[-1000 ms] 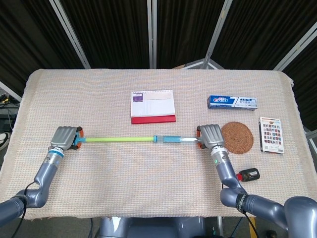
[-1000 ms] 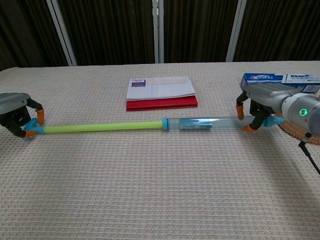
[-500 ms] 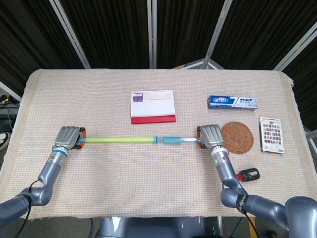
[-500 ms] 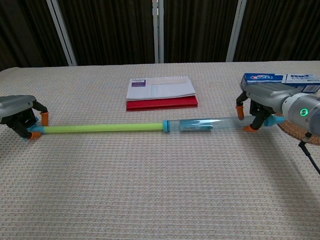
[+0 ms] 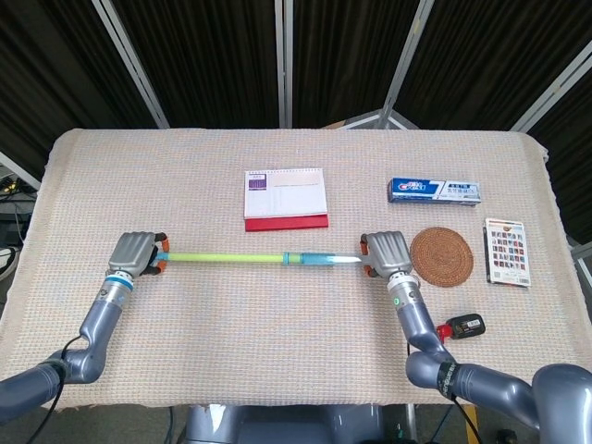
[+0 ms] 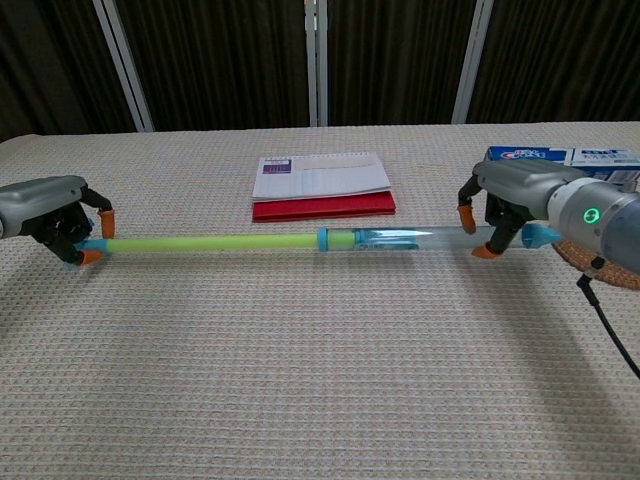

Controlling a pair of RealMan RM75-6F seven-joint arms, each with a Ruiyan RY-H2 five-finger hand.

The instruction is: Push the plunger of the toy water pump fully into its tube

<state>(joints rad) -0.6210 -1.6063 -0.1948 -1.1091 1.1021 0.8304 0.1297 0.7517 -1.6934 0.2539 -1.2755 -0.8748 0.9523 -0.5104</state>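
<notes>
The toy water pump lies lengthwise across the table. Its yellow-green plunger rod (image 5: pixel 227 258) (image 6: pixel 210 242) sticks out to the left of the clear blue-tinted tube (image 5: pixel 324 261) (image 6: pixel 395 238), meeting it at a blue collar (image 6: pixel 322 238). My left hand (image 5: pixel 135 252) (image 6: pixel 55 217) grips the plunger's handle end at the far left. My right hand (image 5: pixel 387 252) (image 6: pixel 510 203) grips the tube's right end, with a blue tip (image 6: pixel 541 235) showing past its fingers. Most of the rod is outside the tube.
A desk calendar with a red base (image 5: pixel 286 199) (image 6: pixel 322 186) lies behind the pump. A toothpaste box (image 5: pixel 434 191) (image 6: pixel 560 157), a woven coaster (image 5: pixel 442 256), a patterned card pack (image 5: pixel 507 252) and a small black-and-red device (image 5: pixel 464 326) sit around my right hand.
My left hand has moved right with the plunger handle, sliding the rod further into the tube. My right hand and the tube have shifted slightly left.
</notes>
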